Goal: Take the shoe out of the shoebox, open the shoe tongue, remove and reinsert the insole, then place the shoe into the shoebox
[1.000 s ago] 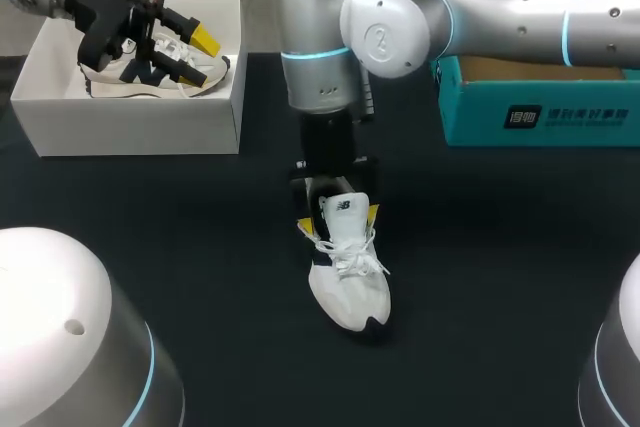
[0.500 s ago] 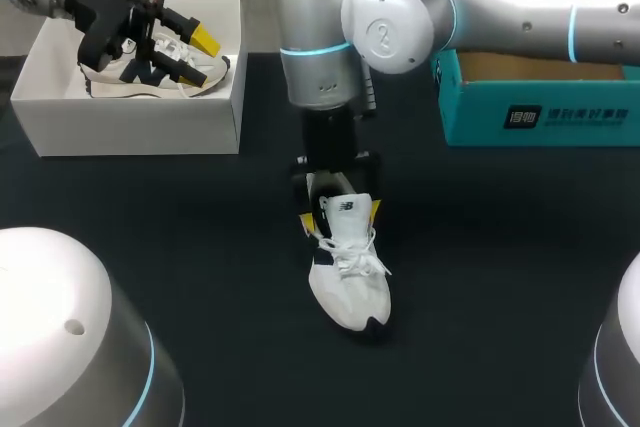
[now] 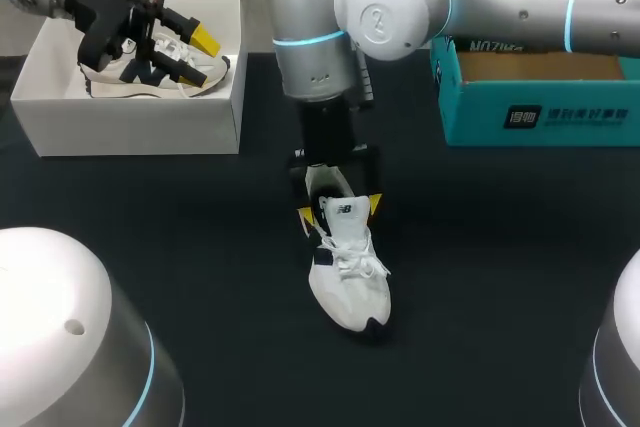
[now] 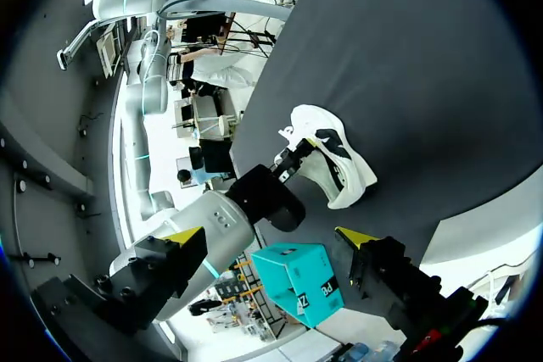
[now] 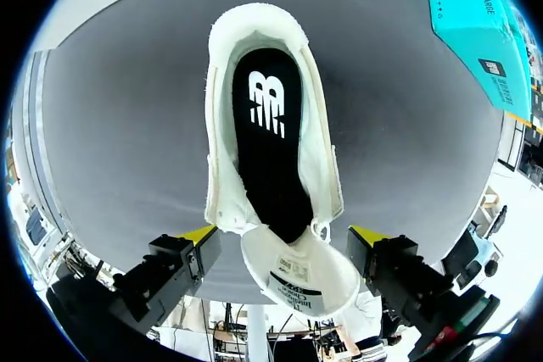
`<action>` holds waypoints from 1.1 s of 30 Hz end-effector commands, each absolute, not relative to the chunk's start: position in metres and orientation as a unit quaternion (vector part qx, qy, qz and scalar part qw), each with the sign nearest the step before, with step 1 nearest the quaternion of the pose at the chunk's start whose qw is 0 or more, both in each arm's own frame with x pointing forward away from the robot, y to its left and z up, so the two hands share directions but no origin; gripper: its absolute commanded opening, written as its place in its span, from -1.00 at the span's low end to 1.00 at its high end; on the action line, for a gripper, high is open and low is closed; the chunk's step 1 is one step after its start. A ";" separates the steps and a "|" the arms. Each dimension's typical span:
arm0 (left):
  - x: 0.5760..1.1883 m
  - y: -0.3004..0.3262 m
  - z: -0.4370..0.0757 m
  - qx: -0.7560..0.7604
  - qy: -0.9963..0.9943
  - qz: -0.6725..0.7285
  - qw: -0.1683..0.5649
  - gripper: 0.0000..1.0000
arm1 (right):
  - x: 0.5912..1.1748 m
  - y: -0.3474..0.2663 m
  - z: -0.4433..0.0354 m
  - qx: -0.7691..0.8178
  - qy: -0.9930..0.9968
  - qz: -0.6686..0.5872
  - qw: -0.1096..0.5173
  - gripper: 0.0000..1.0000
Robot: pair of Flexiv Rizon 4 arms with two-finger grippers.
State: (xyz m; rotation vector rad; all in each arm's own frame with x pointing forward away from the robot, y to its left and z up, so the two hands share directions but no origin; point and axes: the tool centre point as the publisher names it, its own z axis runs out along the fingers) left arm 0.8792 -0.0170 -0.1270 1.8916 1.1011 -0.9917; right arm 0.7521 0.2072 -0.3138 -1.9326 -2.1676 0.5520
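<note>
A white shoe (image 3: 347,272) lies on the black table, toe toward the near edge. My right gripper (image 3: 340,211) hangs open over its heel end, one yellow tip on each side of the tongue. In the right wrist view the tongue (image 5: 297,273) is folded back between the fingers of the right gripper (image 5: 282,235), baring the black insole (image 5: 271,142) with a white logo. My left gripper (image 3: 200,55) stands open and empty above the white shoebox (image 3: 130,127). The left wrist view has the left gripper (image 4: 270,236) far from the shoe (image 4: 331,154).
A second shoe (image 3: 150,75) with dark trim lies inside the white shoebox, under the left gripper. A teal box (image 3: 540,112) stands at the back right, behind my right arm. Black tabletop surrounds the shoe.
My right arm has drawn slightly up over the shoe's heel end. The shoe and the left arm have stayed where they were.
</note>
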 end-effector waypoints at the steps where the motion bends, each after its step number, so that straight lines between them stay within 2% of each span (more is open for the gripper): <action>1: 0.879 -0.017 -0.127 0.735 0.427 -0.384 0.361 1.00 | 0.745 0.204 -0.299 -0.656 -0.731 0.171 0.080 1.00; 8: 0.879 -0.017 -0.127 0.735 0.427 -0.384 0.361 1.00 | 0.740 0.210 -0.286 -0.664 -0.730 0.151 0.065 1.00; 16: 0.879 -0.017 -0.127 0.735 0.427 -0.384 0.361 1.00 | 0.701 0.207 -0.278 -0.697 -0.702 0.135 0.063 1.00; 17: 0.879 -0.017 -0.127 0.735 0.427 -0.384 0.361 1.00 | 0.699 0.207 -0.278 -0.697 -0.702 0.131 0.064 0.73; 18: 0.879 -0.017 -0.127 0.735 0.427 -0.384 0.361 1.00 | 0.697 0.208 -0.279 -0.697 -0.703 0.126 0.065 0.27; 20: 0.879 -0.017 -0.127 0.735 0.427 -0.384 0.361 1.00 | 0.694 0.209 -0.282 -0.695 -0.706 0.123 0.065 -0.51; 21: 0.879 -0.017 -0.127 0.735 0.427 -0.384 0.361 1.00 | 0.694 0.209 -0.285 -0.695 -0.706 0.123 0.065 -1.00; 33: 0.879 -0.017 -0.127 0.735 0.427 -0.384 0.361 1.00 | 0.691 0.199 -0.295 -0.695 -0.705 0.129 0.060 -1.00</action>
